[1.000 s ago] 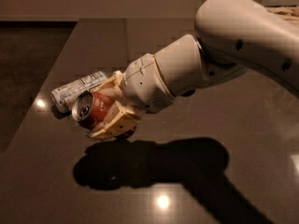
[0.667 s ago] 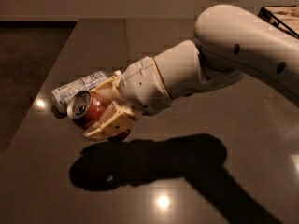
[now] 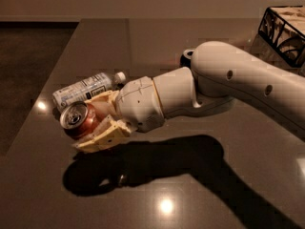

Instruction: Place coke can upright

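My arm (image 3: 238,80) has sunk lower across the desk (image 3: 200,199), bringing the claw (image 3: 97,122) down. It's clamped on the coke can (image 3: 76,119), held tilted just before the water bottle (image 3: 83,89); I reckon tipping it upright remains.

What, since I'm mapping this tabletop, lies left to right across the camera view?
coke can, tilted in the gripper shut around it → dark round object behind the arm → basket at right edge. Omitted: water bottle, overlapping the can.

Dim; claw (image 3: 91,124) above its hard shadow (image 3: 143,168)
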`<state>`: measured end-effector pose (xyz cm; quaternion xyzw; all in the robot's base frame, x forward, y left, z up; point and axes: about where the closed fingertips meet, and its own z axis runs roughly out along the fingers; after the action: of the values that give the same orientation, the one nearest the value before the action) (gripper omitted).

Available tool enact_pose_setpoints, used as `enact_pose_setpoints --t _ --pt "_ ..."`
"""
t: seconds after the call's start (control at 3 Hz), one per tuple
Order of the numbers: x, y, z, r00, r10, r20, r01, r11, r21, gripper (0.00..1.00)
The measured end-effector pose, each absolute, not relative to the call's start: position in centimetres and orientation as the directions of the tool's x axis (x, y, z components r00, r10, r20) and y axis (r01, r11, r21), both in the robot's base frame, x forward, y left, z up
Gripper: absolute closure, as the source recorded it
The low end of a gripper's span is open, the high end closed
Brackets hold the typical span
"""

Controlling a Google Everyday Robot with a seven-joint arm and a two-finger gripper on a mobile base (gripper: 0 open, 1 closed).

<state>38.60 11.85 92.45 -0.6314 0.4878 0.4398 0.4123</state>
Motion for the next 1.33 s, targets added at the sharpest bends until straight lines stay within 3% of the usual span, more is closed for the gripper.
enact_pose_setpoints --t 0.67,1.33 --pt "38.2 13.0 90.4 0.053 -0.139 -0.989 -0.985 -0.173 -0.029 1.0" --pt "38.1 13.3 89.3 0.0 -0.079 -0.997 -0.99 -0.141 0.011 0.58"
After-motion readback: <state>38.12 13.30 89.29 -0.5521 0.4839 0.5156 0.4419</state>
